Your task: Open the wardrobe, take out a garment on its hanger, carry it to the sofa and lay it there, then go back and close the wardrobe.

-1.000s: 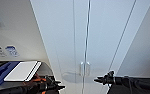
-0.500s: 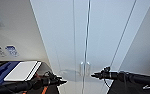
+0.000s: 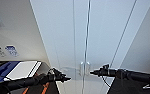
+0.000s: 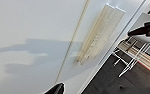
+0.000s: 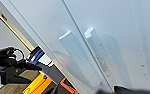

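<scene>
I see a plain pale wall [image 3: 13, 30] on the left with two small blue-and-white signs [image 3: 11, 50] low on it. Near left, below them, sits a dark surface holding a white panel [image 3: 22, 68] and something blue [image 3: 1, 71]. Dark wood-look floor [image 4: 108, 80] shows low down, a white wire-frame rack [image 4: 131, 62] standing on it. Light is even and soft

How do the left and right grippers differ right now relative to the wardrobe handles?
The right gripper sits close beside the handles, at their height; the left gripper is farther off and lower. The right arm reaches in nearly level, while the left arm angles upward. Both point toward the closed wardrobe, and neither touches a handle.
</scene>
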